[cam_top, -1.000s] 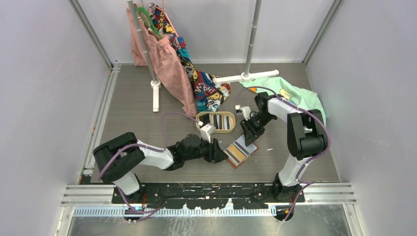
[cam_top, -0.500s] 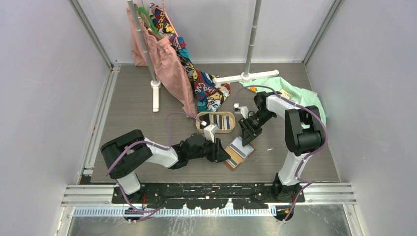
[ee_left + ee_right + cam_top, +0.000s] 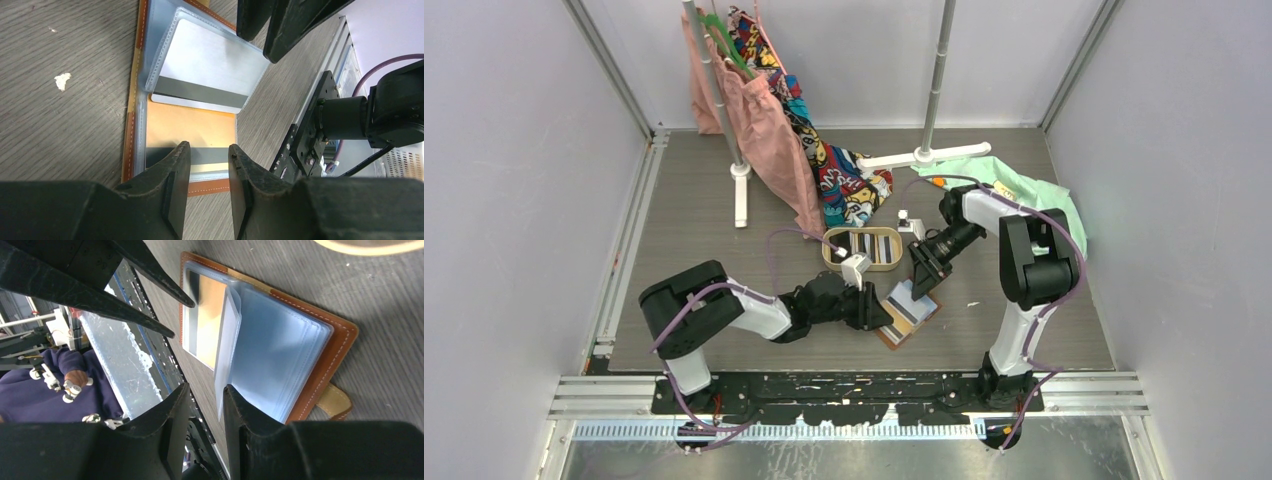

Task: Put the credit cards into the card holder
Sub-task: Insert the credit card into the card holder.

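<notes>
Top external view is showing a grey wood-grain worktop (image 3: 694,230) with two arms extending from its near edge. Close to that edge, slightly right of the middle, the brown leather holder (image 3: 912,318) is lying open and flat, its clear sleeves facing up.

From the left, the left gripper (image 3: 879,312) is hanging low over the holder's left side. Left wrist view is showing its jaws standing apart with nothing between them, above an orange card (image 3: 190,122) with a dark stripe that is sitting in a flat sleeve. Just past it, a silver card (image 3: 210,62) with a dark stripe is sitting in another sleeve.

At the holder's far side, the right gripper (image 3: 921,285) is pointing down. Right wrist view is showing one sleeve page (image 3: 226,340) standing up from the holder, its free edge lying in the gap between the jaws. Those jaws are standing narrowly apart, wider than the page, and are not clamping it. The snap tab (image 3: 336,401) is sticking out from the holder's edge.

Just beyond the holder, an oval wooden tray (image 3: 892,264) is holding more cards (image 3: 874,245) in a row.

Towards the far edge, a white rack (image 3: 924,156) is carrying a pink garment (image 3: 769,130) and a patterned one (image 3: 844,180). A green cloth (image 3: 1029,195) is lying near the far right corner.
</notes>
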Controlling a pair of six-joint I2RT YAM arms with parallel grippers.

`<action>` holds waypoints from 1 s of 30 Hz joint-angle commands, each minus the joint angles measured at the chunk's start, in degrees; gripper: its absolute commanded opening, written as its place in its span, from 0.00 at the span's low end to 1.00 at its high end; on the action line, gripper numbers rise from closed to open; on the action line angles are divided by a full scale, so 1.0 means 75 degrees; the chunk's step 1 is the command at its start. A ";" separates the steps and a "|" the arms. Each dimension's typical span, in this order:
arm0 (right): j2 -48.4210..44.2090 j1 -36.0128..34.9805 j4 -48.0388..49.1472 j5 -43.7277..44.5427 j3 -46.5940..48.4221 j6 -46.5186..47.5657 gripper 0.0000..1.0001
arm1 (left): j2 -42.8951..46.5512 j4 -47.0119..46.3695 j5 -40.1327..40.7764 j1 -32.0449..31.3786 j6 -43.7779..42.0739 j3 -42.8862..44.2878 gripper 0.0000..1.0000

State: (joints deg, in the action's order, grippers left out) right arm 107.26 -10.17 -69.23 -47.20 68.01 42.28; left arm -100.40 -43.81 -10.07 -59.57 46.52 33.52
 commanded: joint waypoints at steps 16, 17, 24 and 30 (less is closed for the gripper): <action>0.0020 -0.0996 -0.0414 -0.0280 0.0286 0.0458 0.40 | -0.0094 -0.0466 0.0311 -0.0012 0.0053 0.0026 0.39; 0.0010 -0.1040 -0.0398 -0.0260 0.0275 0.0440 0.40 | -0.0082 -0.0493 0.0322 -0.0010 0.0063 -0.0003 0.40; -0.0040 -0.1334 -0.0340 -0.0265 0.0293 0.0411 0.42 | 0.0033 -0.1001 0.0323 0.0112 0.0231 -0.0437 0.43; -0.0132 -0.1339 -0.0011 -0.0179 0.0250 0.0025 0.37 | -0.0102 -0.1354 0.0199 0.0216 0.0406 -0.0576 0.44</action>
State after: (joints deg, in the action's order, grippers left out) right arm 107.77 -20.12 -71.20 -48.56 68.84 44.45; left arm -101.01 -50.37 -8.62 -58.67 48.95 30.04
